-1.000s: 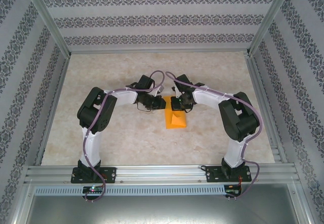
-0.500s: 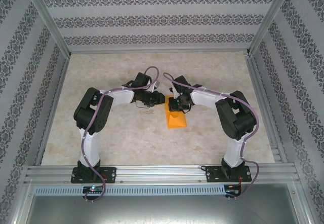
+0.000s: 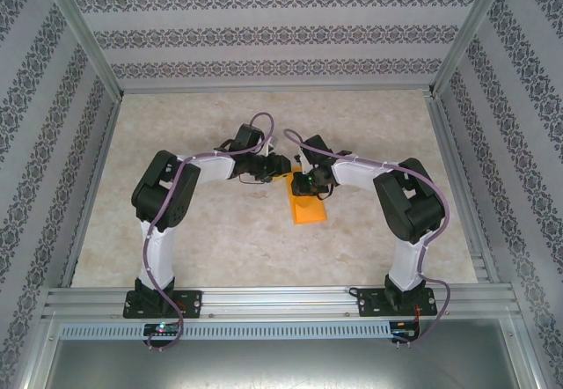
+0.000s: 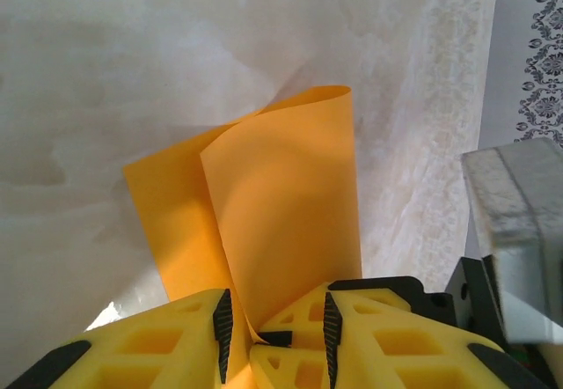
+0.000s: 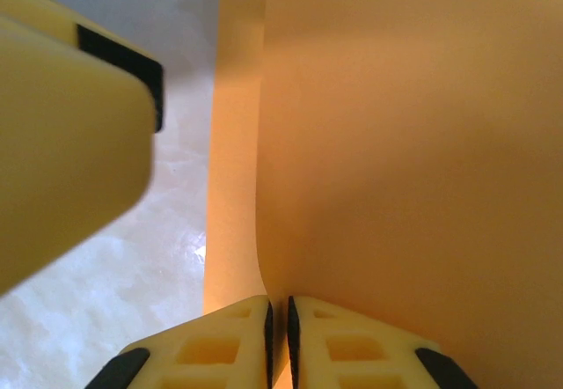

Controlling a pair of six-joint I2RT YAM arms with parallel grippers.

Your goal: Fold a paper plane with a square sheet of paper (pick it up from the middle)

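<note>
Centre of marbled tabletop [image 3: 211, 231], just ahead of both arms: one square sheet of paper [image 3: 310, 209], bright orange, partly folded. Its near part lies flat and its far edge is lifted and curled upright.

Left gripper [image 4: 275, 305]: jaws apart, the curled edge of the sheet [image 4: 281, 213] standing loose between the pads, not pinched.

Right gripper [image 5: 280, 314]: fingers drawn almost together on the sheet's [image 5: 413, 143] lower edge, apparently holding it.

Risks: with one side unclamped, the raised flap may spring back or slump, spoiling the fold line. A pull by the right gripper alone could drag or skew the paper, or crease it off-centre.
</note>
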